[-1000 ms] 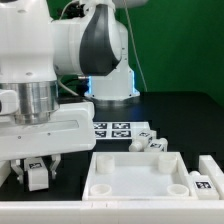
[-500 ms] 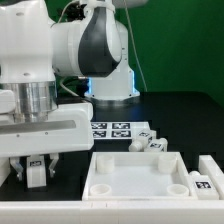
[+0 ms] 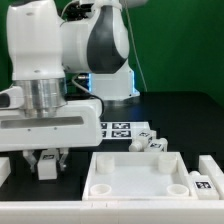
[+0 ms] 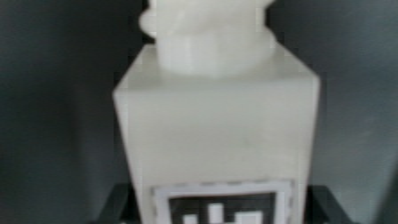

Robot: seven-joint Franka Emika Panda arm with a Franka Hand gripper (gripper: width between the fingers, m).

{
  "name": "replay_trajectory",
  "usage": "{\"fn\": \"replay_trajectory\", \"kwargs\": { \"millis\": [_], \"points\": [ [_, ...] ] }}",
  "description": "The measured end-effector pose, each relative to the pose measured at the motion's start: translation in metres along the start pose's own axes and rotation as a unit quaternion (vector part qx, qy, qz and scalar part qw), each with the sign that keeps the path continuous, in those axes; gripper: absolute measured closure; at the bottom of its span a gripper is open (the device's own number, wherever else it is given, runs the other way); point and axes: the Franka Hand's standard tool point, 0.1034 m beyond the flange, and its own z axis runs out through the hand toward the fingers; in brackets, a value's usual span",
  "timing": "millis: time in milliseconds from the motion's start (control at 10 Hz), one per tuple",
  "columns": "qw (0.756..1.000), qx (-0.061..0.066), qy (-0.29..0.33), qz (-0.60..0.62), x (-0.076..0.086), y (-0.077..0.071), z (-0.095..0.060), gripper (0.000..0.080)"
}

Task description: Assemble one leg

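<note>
My gripper [image 3: 46,163] is at the exterior view's left, just above the black table, shut on a leg [image 3: 46,168], a small white post with a black-and-white tag. In the wrist view the leg [image 4: 217,120] fills the frame, its threaded peg end pointing away and its tag between my dark fingers [image 4: 121,205]. The large white square tabletop [image 3: 140,175] lies to the exterior view's right of my gripper, with holes at its corners. More legs [image 3: 152,144] lie behind the tabletop, and another [image 3: 204,183] lies at its right.
The marker board [image 3: 117,128] lies flat on the table behind the tabletop. A white frame rail [image 3: 60,198] runs along the front edge. The arm's base [image 3: 110,85] stands at the back.
My gripper has moved to the exterior view's right with the leg, closer to the tabletop.
</note>
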Motion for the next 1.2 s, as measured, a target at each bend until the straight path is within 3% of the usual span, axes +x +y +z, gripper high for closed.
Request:
{"fn": "replay_trajectory", "kwargs": {
  "millis": [200,500,700,800,900,1100,1200],
  "points": [
    [1.000,0.004,-0.002,-0.017,0.000,-0.018,-0.001,0.0515],
    [1.000,0.003,0.000,-0.025,0.002,-0.016,-0.001,0.0515],
    [1.000,0.003,-0.001,-0.024,0.001,-0.015,-0.001,0.0230],
    [1.000,0.001,-0.001,-0.019,0.004,-0.009,-0.003,0.0230],
    [1.000,-0.001,0.002,-0.016,0.007,-0.006,-0.007,0.0166],
    [1.000,0.009,-0.008,-0.019,0.014,-0.014,-0.029,0.0155],
    [1.000,0.010,-0.011,-0.020,0.012,-0.015,-0.027,0.0150]
  ]
}}
